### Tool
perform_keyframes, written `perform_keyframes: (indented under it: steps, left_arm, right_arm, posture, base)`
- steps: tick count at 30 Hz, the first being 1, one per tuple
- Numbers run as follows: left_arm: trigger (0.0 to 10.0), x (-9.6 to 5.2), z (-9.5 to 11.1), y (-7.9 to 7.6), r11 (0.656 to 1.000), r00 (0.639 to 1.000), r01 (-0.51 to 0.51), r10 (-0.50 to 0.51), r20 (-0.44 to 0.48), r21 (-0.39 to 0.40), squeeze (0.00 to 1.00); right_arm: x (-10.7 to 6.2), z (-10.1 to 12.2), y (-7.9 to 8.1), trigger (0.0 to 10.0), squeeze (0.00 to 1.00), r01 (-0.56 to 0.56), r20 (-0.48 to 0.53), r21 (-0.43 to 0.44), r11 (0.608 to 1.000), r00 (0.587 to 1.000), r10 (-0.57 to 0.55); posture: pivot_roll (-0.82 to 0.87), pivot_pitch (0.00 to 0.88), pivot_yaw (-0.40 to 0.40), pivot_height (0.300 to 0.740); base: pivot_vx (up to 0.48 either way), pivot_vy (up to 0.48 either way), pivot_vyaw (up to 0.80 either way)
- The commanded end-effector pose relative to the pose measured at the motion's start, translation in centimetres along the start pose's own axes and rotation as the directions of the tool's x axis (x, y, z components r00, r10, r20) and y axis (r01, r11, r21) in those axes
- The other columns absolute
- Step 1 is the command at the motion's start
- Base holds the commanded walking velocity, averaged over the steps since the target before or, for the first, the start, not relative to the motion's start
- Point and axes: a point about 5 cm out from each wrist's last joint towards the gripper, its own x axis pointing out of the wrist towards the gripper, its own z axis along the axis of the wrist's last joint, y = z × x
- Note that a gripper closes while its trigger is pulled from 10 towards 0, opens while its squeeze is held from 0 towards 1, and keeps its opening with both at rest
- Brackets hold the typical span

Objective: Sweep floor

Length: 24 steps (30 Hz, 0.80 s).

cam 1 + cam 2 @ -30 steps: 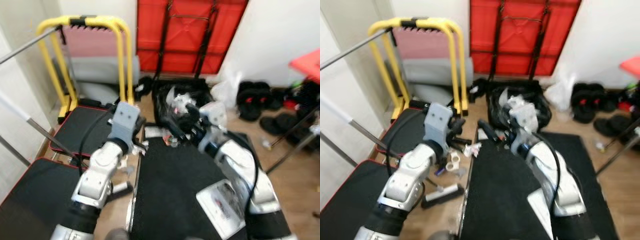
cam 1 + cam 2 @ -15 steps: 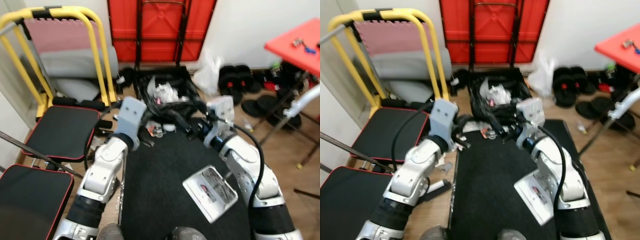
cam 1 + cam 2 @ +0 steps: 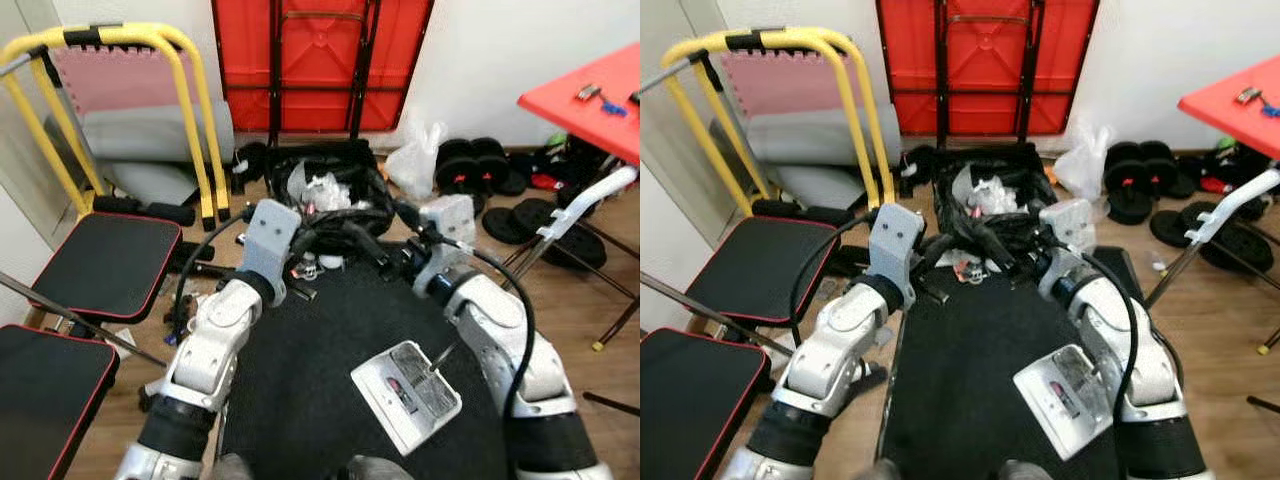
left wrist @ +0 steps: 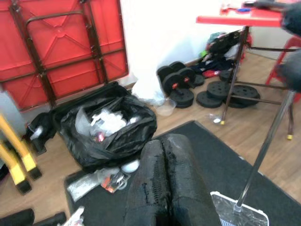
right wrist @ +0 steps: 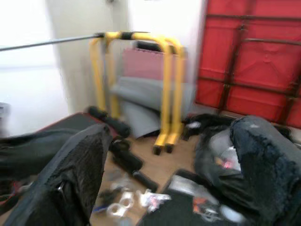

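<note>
A dustpan lies on the black mat [image 3: 320, 400] in front of me. Its thin pole [image 4: 263, 150] rises to the right behind my right forearm and ends in a white grip [image 3: 590, 197]; what supports it is hidden. My left gripper [image 4: 164, 141] is shut with nothing in it and is held over the mat's far end. My right gripper [image 5: 169, 127] is open and empty beside it. Just beyond both stands a black rubbish bag [image 3: 325, 190] full of litter. Loose scraps [image 3: 310, 265] lie on the floor at its foot.
A yellow frame [image 3: 190, 90] and padded black benches [image 3: 100, 260] stand to the left. A folded red table [image 3: 310, 60] leans on the back wall. Dumbbells and weight plates [image 3: 470, 165], a white bag [image 3: 415, 160] and a red table [image 3: 590, 95] crowd the right.
The camera has swung right, so the yellow frame slid left and more of the red table came into view. The dustpan now shows whole. Both arms stay raised in front.
</note>
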Motion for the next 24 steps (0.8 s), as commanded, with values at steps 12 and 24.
perform_keyframes:
  steps: [12, 24]
  left_arm:
    - [10.0, 0.04, 0.07, 0.17, 1.0, 1.0, 0.001, -0.001, -0.002, 0.008, 0.0]
    - [10.0, 0.05, 0.04, 0.14, 1.0, 1.0, 0.001, -0.001, -0.001, 0.005, 0.0]
  right_arm:
    - [-0.04, 0.07, -0.16, 10.0, 0.0, 0.004, 0.001, -0.001, 1.0, 1.0, -0.004]
    - [-0.04, 0.07, -0.23, 10.0, 0.0, 0.007, -0.002, -0.001, 1.0, 1.0, -0.007]
  posture:
    - [-0.16, 0.042, -0.136, 0.74]
    - [-0.17, 0.043, -0.136, 0.74]
  base:
    - [0.0, -0.319, 0.0]
    - [0.0, -0.319, 0.0]
